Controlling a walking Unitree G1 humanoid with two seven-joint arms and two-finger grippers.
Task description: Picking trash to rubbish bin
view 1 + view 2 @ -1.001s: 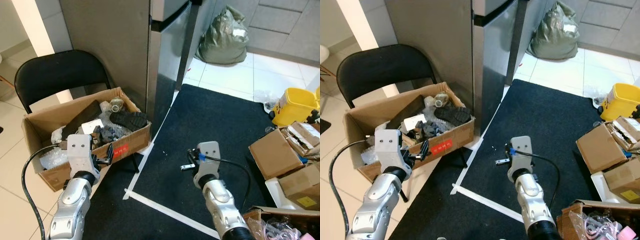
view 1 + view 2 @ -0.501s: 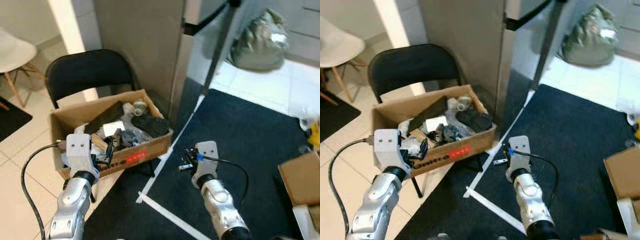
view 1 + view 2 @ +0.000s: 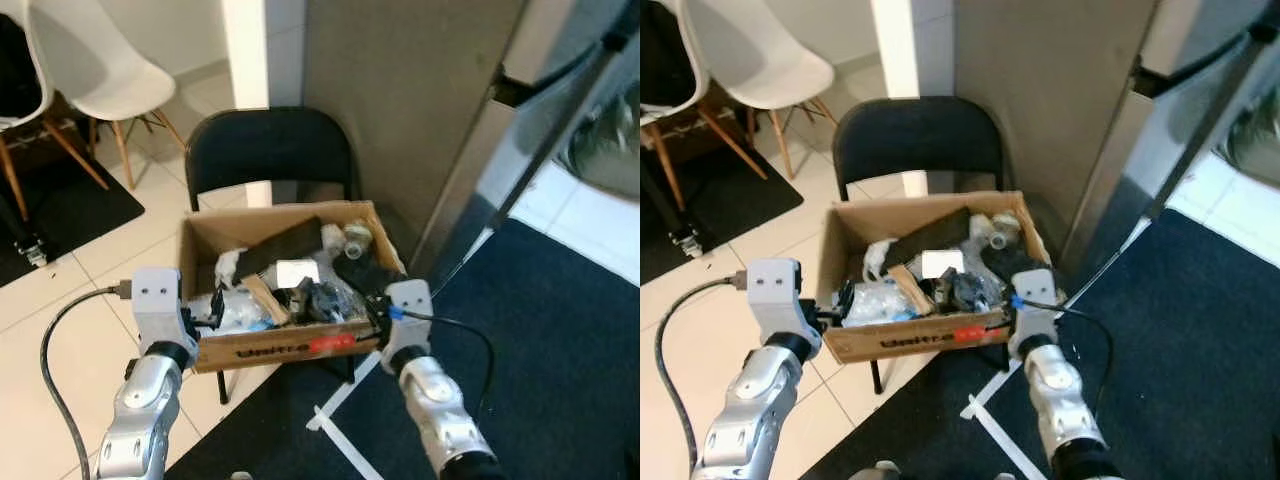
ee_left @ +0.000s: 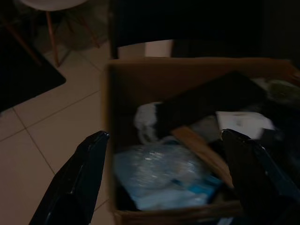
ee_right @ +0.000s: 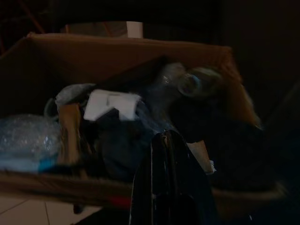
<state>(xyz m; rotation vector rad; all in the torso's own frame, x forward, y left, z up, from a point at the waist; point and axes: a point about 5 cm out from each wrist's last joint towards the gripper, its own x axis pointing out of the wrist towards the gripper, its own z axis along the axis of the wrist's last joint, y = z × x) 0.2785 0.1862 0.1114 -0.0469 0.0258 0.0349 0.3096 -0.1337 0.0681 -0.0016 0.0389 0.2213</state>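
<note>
Cardboard box [image 3: 290, 350] of mixed trash resting on the seat of a black folding chair [image 3: 270, 150], beside a grey cabinet [image 3: 400, 110] and a dark carpet [image 3: 560, 340] edged with white tape [image 3: 340, 440]. Contents include a flat black panel [image 3: 285, 245], a white card [image 3: 297, 271], a crumpled clear plastic bag [image 4: 159, 176] and a bottle [image 3: 355, 235]. Left gripper [image 4: 171, 183] held just before the box's near left corner, fingers [image 4: 77, 180] spread wide apart, nothing between them. Right gripper [image 5: 166, 180] at the box's near right corner, fingers pressed together, empty. White chairs [image 3: 90, 60] with wooden legs stand on the tiled floor [image 3: 60, 330] well apart to the left
</note>
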